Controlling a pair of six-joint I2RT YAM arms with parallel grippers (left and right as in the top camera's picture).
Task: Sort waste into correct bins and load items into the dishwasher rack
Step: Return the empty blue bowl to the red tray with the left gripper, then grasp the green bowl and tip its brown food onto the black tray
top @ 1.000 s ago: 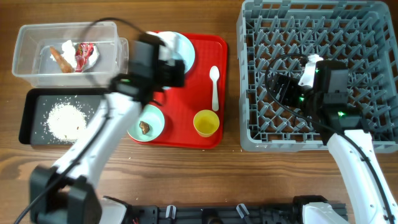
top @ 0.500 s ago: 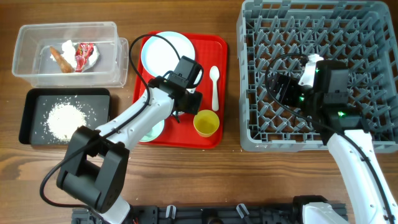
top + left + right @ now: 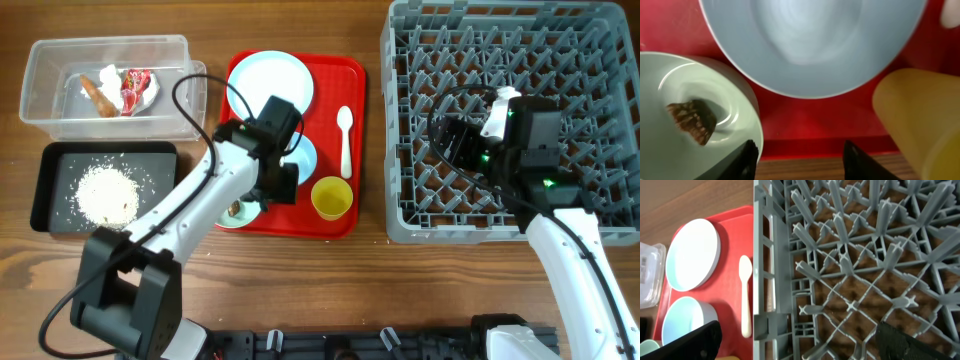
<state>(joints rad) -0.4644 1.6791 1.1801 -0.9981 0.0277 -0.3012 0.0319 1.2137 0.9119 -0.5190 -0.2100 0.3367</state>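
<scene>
The small brown food lump (image 3: 691, 121) lies in the pale green bowl (image 3: 670, 75) at the near left corner of the red tray (image 3: 340, 80), beside the pale blue bowl (image 3: 810, 40) and yellow cup (image 3: 915, 115). The left pincer (image 3: 800, 150) hovers over them, released, with nothing between its fingers. The right pincer (image 3: 797, 327) hangs spread wide and empty above the grey dishwasher rack (image 3: 855, 255). Rice (image 3: 105, 192) sits in the black tray (image 3: 50, 160) on the counter (image 3: 320, 270)

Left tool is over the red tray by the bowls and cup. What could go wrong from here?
1. The green bowl holds a brown lump; tipping it during a lift could drop the lump on the red tray.
2. The open left tool sits between that bowl and the yellow cup, with the blue bowl close ahead; a sideways shift might topple the cup.
</scene>
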